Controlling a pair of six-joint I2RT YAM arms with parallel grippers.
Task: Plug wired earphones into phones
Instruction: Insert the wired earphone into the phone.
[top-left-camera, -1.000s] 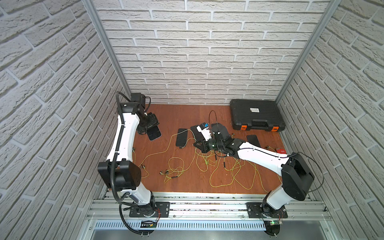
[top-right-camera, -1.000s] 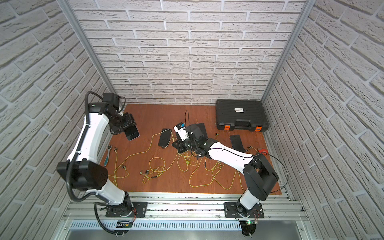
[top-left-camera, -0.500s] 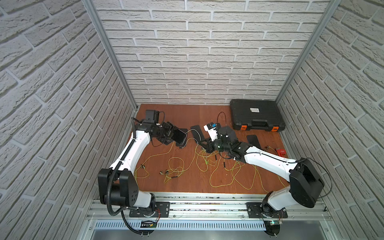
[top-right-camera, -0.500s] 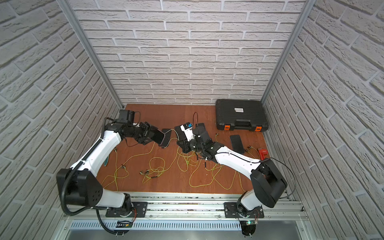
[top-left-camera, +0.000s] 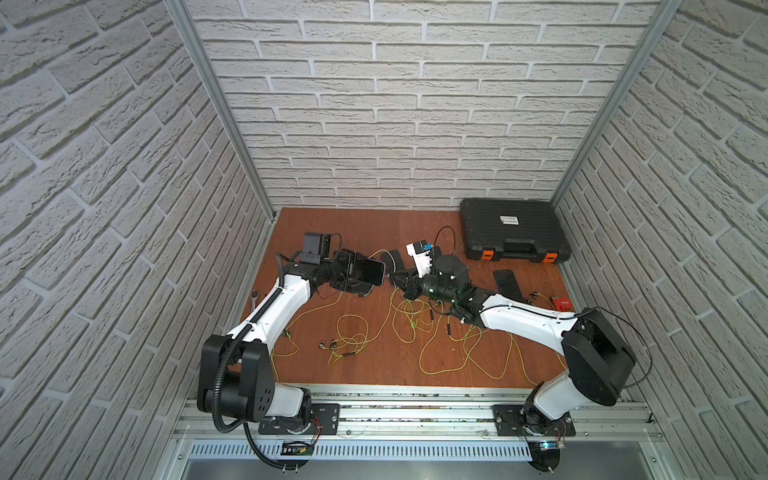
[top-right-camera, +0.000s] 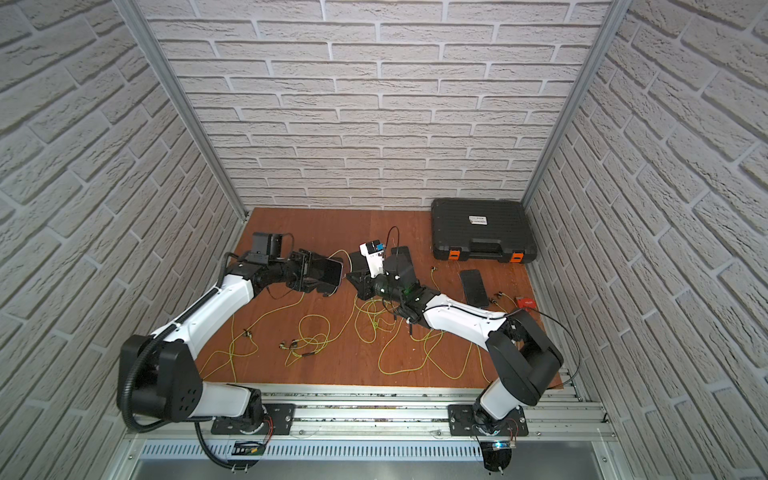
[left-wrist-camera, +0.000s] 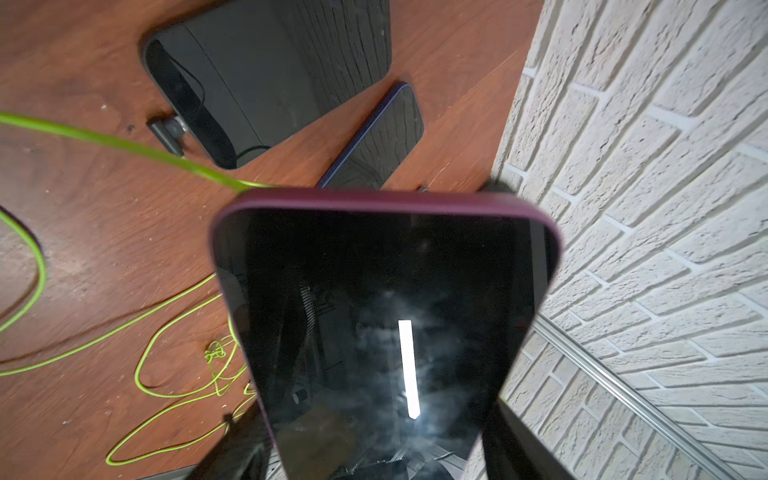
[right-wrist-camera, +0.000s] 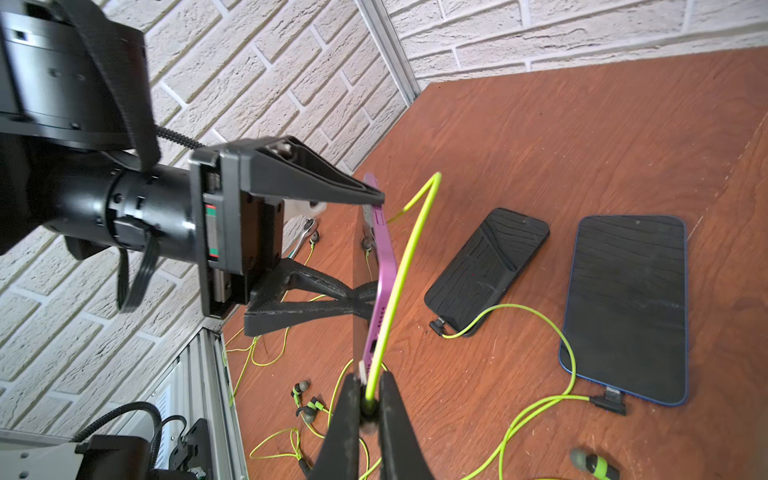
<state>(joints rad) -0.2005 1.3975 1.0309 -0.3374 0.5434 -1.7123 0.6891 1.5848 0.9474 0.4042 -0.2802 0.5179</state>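
Noted the left gripper (right-wrist-camera: 371, 249) grasping a purple-edged phone (left-wrist-camera: 386, 311), which it held raised off the wooden table (right-wrist-camera: 582, 137). The right gripper (right-wrist-camera: 368, 401) was clenched on a yellow-green earphone cord (right-wrist-camera: 399, 266) at its plug end, just beside that phone's edge. I could not tell whether the plug was seated.

The black case (top-left-camera: 490, 235) carries a white label (top-left-camera: 510, 220), illegibly small.

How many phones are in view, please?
5: purple phone in left end effector; black phone, blue-edged phone flat beside it; fourth phone behind the right gripper; fifth phone near the case. The right arm may hide more.
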